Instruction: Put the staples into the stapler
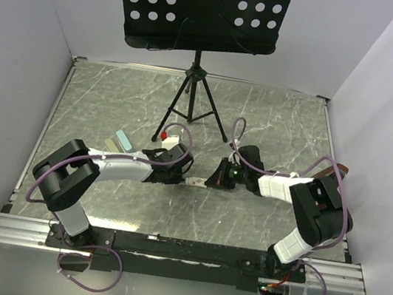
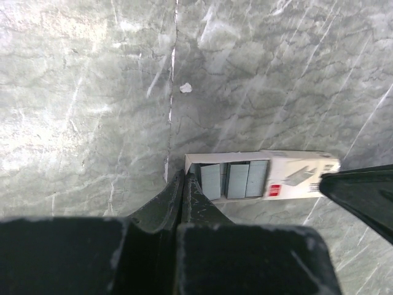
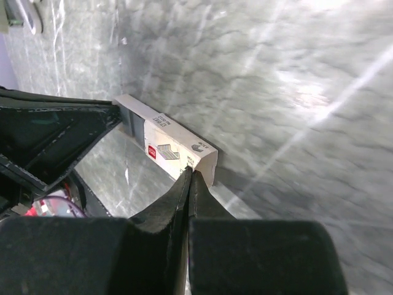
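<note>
Box [image 2: 295,175] of staples lies flat, open end showing strips [image 2: 236,180], pinned btwn L claw [image 2: 184,179] at its 9 o'clock and R claw [image 3: 191,176] at 3, both shut, each pinching an end; step judged pulling tray and sleeve apart; next needs L claw opened to pinch a strip.

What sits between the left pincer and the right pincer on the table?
The staple box, lying flat: left pincer at its open end, where grey staple strips show; right pincer at the closed end. Both wrist views show it.

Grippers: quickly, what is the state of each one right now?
Left gripper: jaws closed on the edge of the box's tray.
Right gripper: jaws closed on the edge of the box's sleeve.
</note>
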Controlling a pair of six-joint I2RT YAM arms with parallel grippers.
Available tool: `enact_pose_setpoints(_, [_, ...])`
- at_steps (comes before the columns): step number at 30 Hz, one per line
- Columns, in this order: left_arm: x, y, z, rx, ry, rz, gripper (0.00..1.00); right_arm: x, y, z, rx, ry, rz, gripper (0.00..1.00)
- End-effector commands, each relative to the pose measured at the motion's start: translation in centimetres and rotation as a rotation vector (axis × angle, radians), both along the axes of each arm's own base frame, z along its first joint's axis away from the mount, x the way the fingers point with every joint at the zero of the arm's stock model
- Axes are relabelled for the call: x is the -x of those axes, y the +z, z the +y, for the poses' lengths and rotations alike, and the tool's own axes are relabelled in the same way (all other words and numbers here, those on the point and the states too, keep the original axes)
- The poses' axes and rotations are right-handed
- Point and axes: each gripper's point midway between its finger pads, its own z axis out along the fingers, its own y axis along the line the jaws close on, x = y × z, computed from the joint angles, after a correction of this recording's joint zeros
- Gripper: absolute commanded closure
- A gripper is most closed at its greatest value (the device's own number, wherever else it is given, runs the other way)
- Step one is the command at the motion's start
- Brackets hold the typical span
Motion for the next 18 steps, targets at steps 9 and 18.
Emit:
enact_pose_setpoints(9, [-0.3, 0.3, 0.6, -0.017, 0.011, -0.010, 0.99, -2.2, 0.8, -4.6, 0.059, -0.153, -0.056, 1.00])
enact_pose_setpoints(18, [-0.2, 0.3, -0.1, -0.001, -0.013, 0.000, 0.99, -5.1, 1.0, -9.1, 0.121, -0.369, -0.045, 1.00])
